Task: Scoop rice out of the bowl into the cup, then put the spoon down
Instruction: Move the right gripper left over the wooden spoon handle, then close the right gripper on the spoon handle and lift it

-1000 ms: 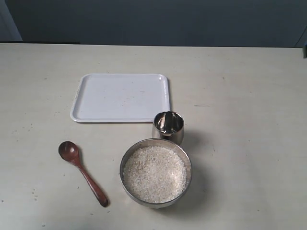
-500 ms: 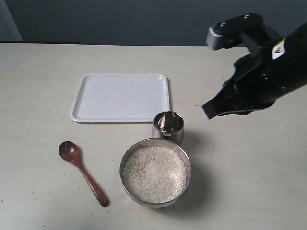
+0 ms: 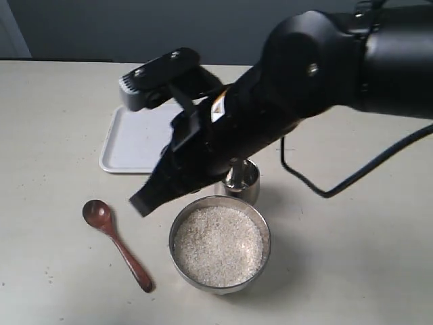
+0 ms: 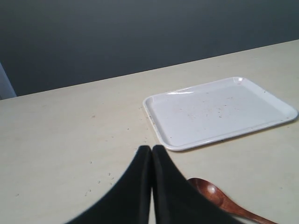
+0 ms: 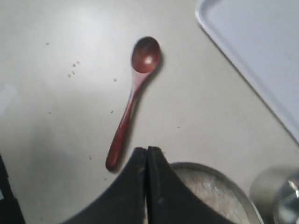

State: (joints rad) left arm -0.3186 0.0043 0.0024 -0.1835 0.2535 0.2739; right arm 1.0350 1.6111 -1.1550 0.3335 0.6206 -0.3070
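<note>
The reddish-brown wooden spoon (image 3: 115, 244) lies flat on the table, left of the wide steel bowl (image 3: 268, 233) that is filled with white rice (image 3: 218, 245). The small steel cup (image 3: 243, 179) stands just behind the bowl, partly hidden by my right arm. My right gripper (image 3: 140, 203) has reached across and hangs shut and empty between the spoon and the bowl. In the right wrist view the right gripper (image 5: 147, 149) is near the handle end of the spoon (image 5: 132, 95), over the bowl's rim (image 5: 223, 175). My left gripper (image 4: 151, 148) is shut and empty well above the table, out to the left of the spoon.
A white rectangular tray (image 3: 132, 145) lies behind the spoon, partly covered by my right arm; the left wrist view shows the tray (image 4: 219, 109) too. A black cable (image 3: 352, 177) hangs from the arm over the table's right side. A few loose grains dot the table by the spoon.
My right arm has swept in from the right edge, across the cup and tray, and its shut gripper now hangs between the spoon and the bowl. The objects have not moved.
</note>
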